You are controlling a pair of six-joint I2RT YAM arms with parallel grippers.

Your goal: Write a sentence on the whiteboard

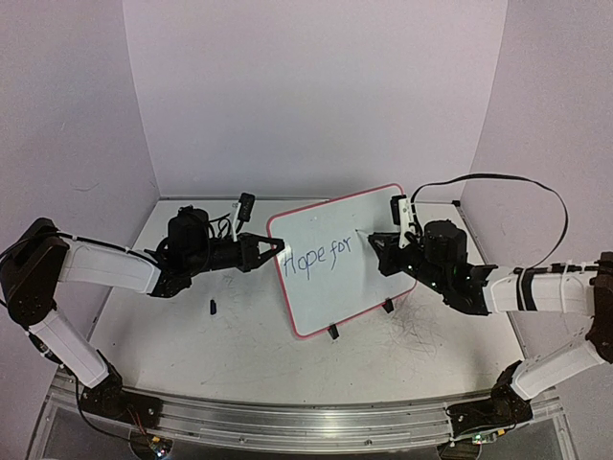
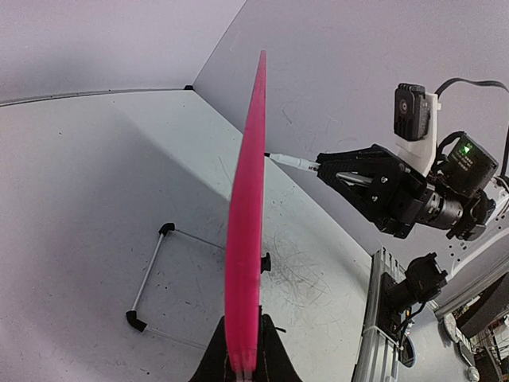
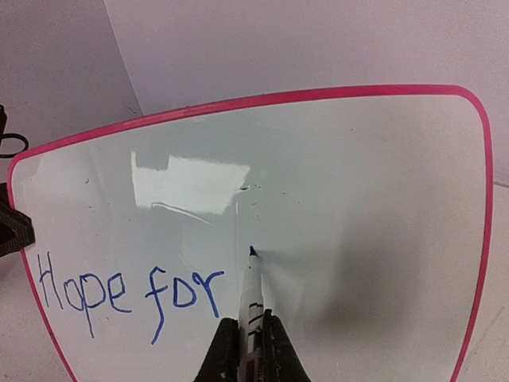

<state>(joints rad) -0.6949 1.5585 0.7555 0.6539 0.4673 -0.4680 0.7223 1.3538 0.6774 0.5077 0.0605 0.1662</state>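
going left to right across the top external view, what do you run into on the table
small black piece → left hand clamping the whiteboard by its edge → words "Hope for" → right hand holding the marker to the board

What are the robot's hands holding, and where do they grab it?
Left gripper pinches the whiteboard by its side edge. Right gripper grips a marker by its barrel, tip toward the board.

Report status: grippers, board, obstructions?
Left gripper shut on whiteboard edge. Right gripper shut on marker, tip at board past "for". Sentence reads "Hope for", unfinished. Nothing blocking the marker.
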